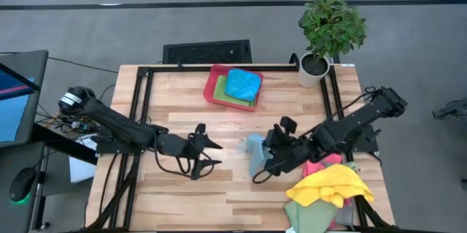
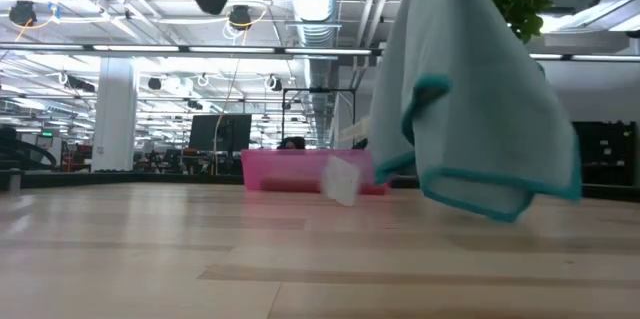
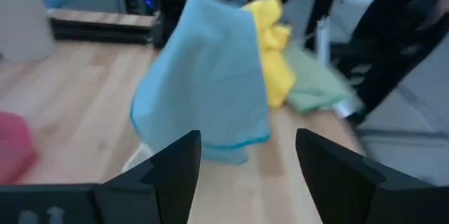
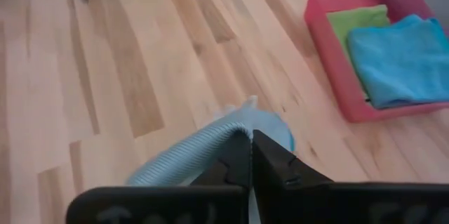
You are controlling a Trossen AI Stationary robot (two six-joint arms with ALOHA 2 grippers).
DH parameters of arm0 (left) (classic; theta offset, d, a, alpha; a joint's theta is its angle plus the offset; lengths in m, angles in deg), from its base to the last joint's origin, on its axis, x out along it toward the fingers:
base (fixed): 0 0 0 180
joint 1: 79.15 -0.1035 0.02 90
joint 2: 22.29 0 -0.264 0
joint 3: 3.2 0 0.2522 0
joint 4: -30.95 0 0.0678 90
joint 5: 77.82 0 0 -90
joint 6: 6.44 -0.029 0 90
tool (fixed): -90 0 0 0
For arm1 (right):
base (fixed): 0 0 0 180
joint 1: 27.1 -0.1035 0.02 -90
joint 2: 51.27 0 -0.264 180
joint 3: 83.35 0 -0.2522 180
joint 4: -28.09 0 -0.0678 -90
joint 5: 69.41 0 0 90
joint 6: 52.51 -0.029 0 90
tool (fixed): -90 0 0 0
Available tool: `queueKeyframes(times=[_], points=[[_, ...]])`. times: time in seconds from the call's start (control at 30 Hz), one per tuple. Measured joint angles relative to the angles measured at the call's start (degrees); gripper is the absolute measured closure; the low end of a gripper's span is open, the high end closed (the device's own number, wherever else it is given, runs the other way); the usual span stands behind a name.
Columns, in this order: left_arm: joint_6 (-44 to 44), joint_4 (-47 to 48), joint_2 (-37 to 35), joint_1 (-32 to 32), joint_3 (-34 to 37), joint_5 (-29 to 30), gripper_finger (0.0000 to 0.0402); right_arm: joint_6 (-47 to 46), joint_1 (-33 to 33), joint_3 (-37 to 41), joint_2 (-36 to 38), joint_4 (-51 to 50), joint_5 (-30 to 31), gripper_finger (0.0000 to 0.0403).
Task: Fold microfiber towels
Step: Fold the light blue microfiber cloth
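**Pale blue towel hangs from pinched right fingers**

The right gripper (image 4: 250, 155) has its two dark, flat-sided fingers pressed almost together on a fold of a pale blue microfiber towel (image 2: 470, 109). The cloth is soft and finely ribbed at the pinch, with a darker teal stitched hem. It hangs below those fingers in loose drapes, its lowest corner just above the pale, straight-grained wooden table (image 1: 175, 196).

The left gripper (image 1: 206, 154) faces the hanging towel with its blunt, wedge-shaped fingers (image 3: 172, 175) partly open. They hold nothing, and the cloth's hem hangs just ahead of the gap between them.

Behind the right gripper's fingers, along that arm, lies a crumpled heap: a yellow towel (image 1: 330, 184) on top, a pink towel (image 1: 315, 167) and a dull green towel (image 1: 310, 215) beneath. Well ahead of both pairs of fingers stands a rigid red tray (image 1: 212, 87), rectangular with raised walls, holding a folded bright blue towel (image 1: 242, 84) on a folded green towel (image 4: 356, 19).
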Motion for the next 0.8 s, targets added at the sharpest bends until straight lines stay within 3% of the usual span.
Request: queueKeyframes(times=[0.43, 0.8], points=[[-10.0, -5.4, 12.1, 0.0, -3.1, 6.5, 0.0175, 0.1, 6.9, 0.0, 0.0, 5.9, -0.3, 0.0374], [-12.4, -7.0, 16.1, 0.1, -3.7, 16.5, 0.0175, 4.1, 9.1, 0.0, 0.0, 10.7, -0.6, 0.0374]])
